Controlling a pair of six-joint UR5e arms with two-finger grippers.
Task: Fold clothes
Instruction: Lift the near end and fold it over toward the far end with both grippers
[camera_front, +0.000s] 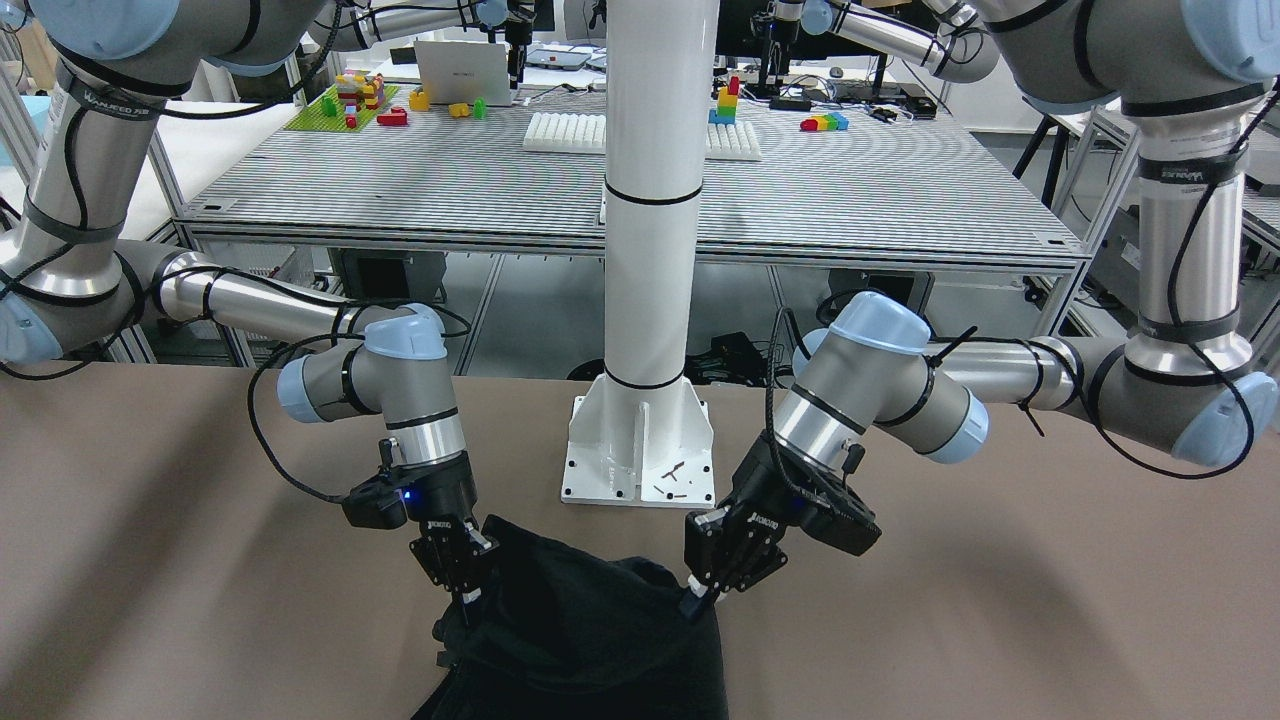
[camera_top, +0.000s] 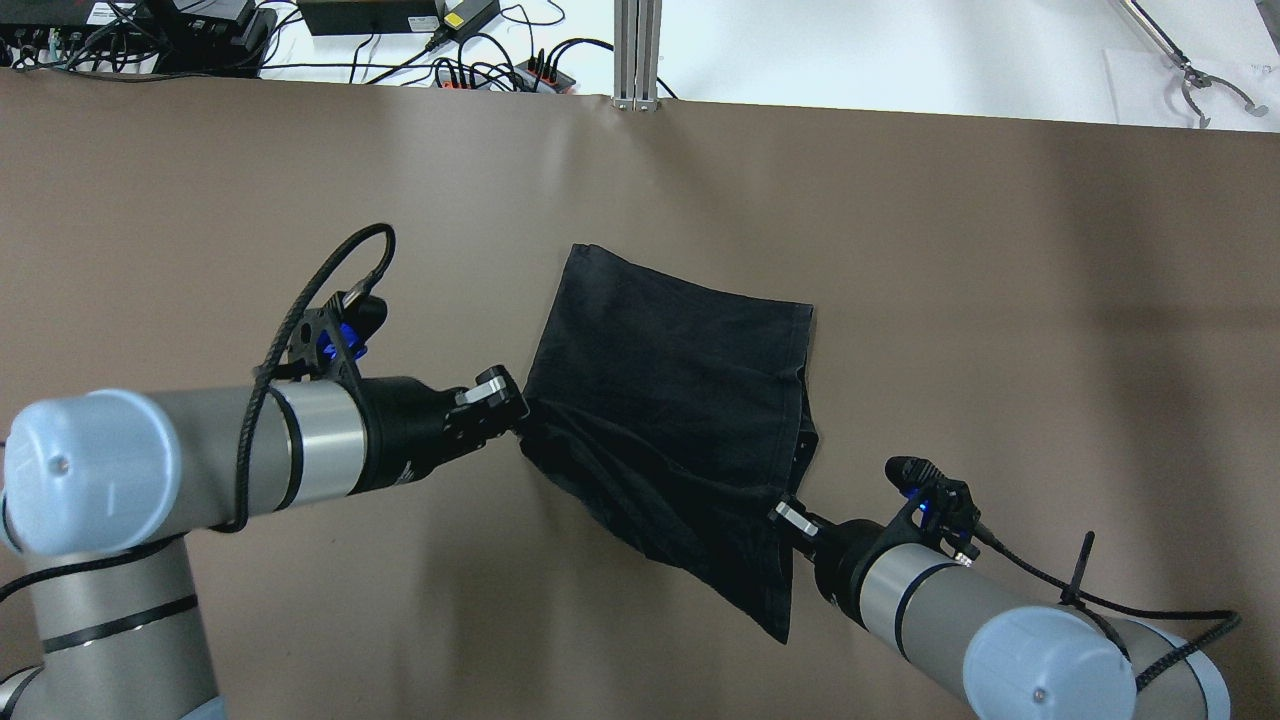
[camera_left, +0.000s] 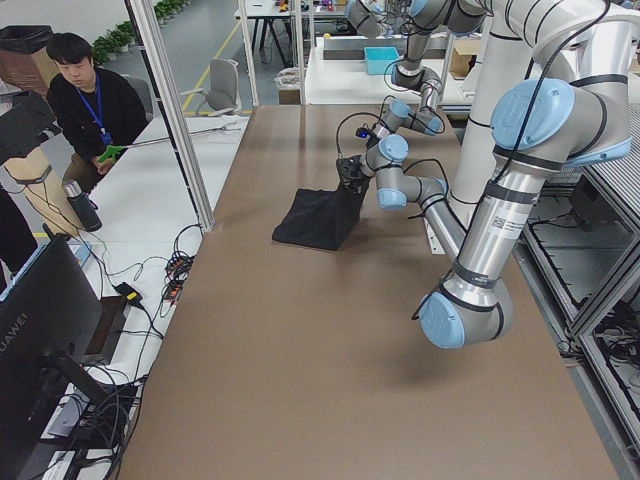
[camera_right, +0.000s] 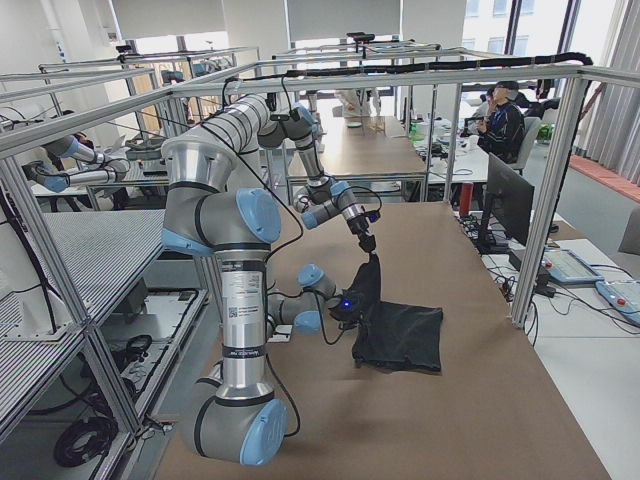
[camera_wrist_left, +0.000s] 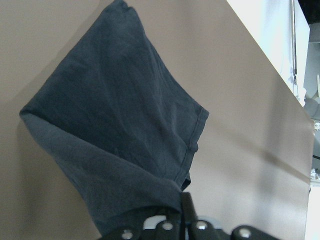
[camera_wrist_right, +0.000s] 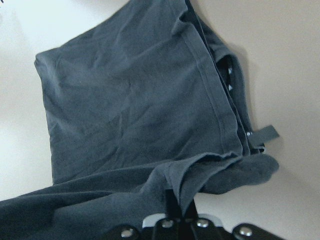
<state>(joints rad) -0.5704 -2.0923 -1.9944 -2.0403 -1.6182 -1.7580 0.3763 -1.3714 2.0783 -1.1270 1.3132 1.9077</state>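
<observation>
The black garment (camera_top: 670, 400) lies partly on the brown table (camera_top: 1000, 300), its near edge lifted and bunched between my two grippers. No logo shows. My left gripper (camera_top: 518, 408) is shut on the garment's left corner; in the front view it is on the right (camera_front: 700, 598). My right gripper (camera_top: 785, 515) is shut on the hemmed right corner and shows on the front view's left (camera_front: 466, 590). The left wrist view shows the cloth (camera_wrist_left: 125, 125) hanging from the pinch. The right wrist view shows the hem (camera_wrist_right: 210, 95) and folded layers.
The robot's white pedestal base (camera_front: 640, 450) stands just behind the garment. Cables and a power strip (camera_top: 480, 70) lie beyond the table's far edge. A metal tool (camera_top: 1200, 85) rests on a white surface at far right. An operator (camera_left: 90, 100) sits beside the table.
</observation>
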